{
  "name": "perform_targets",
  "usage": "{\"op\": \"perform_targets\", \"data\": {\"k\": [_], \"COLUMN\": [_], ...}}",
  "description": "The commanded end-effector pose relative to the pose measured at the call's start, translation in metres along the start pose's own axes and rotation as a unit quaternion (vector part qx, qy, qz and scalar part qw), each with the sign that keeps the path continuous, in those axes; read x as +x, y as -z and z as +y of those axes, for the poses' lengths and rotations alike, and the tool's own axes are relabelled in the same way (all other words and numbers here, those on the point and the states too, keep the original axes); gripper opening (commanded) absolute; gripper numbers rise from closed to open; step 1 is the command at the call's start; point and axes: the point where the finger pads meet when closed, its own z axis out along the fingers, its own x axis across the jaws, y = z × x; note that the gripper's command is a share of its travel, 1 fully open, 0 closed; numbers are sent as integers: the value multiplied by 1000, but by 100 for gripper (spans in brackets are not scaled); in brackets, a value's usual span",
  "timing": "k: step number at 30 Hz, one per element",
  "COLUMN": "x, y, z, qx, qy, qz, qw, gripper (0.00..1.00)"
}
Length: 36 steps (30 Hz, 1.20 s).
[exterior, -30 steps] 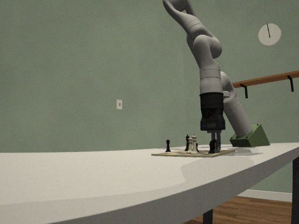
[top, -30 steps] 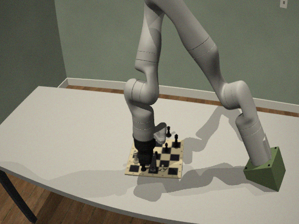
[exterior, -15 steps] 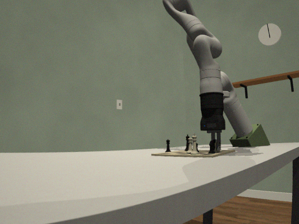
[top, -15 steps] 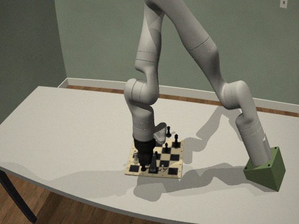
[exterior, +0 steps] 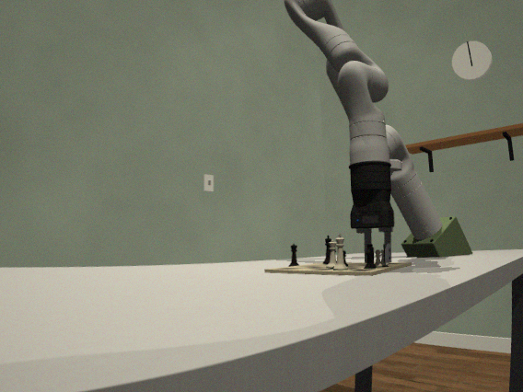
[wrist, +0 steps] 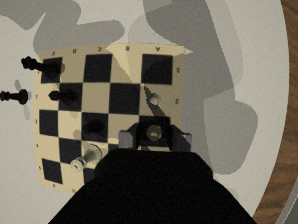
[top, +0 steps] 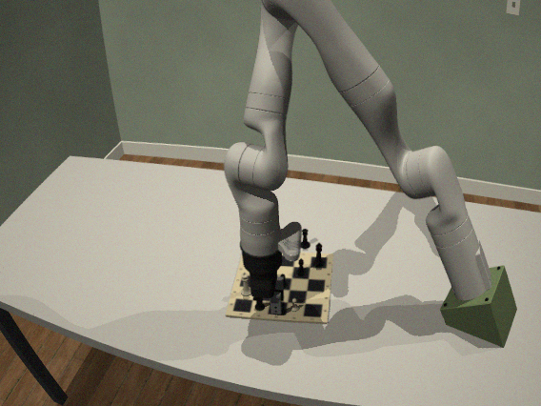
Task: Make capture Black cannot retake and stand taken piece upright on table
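The small chessboard (top: 285, 291) lies on the white table. My gripper (top: 268, 301) points straight down over the board's near edge, and its fingers stand open. A small pale pawn (exterior: 377, 257) stands upright on the board between the open fingers; the wrist view shows its top (wrist: 154, 132). A black pawn (top: 259, 305) stands right beside one finger. One black piece (top: 305, 237) stands upright on the table just off the board's far side; it also shows in the exterior view (exterior: 294, 255). Two more black pieces (top: 318, 254) (top: 300, 267) stand on the far squares.
Two white pieces (top: 245, 283) stand at the board's left edge, tall ones in the exterior view (exterior: 340, 252). The arm's green base (top: 481, 305) sits at the table's right. The table's front edge runs close to the board.
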Motion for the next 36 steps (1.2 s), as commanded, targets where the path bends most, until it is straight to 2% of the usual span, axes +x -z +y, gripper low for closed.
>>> {"op": "perform_targets", "data": {"k": [1, 8, 16, 28, 31, 36], "x": [0, 0, -1, 0, 0, 2], "y": [-1, 1, 16, 76, 85, 87], "z": [0, 0, 0, -3, -3, -3], "qx": [-1, -1, -1, 4, 4, 5], "qy": [0, 0, 0, 4, 4, 5], "qz": [0, 0, 0, 2, 2, 4], "qw": [1000, 1000, 1000, 1000, 1000, 1000], "gripper": [68, 68, 68, 68, 68, 68]}}
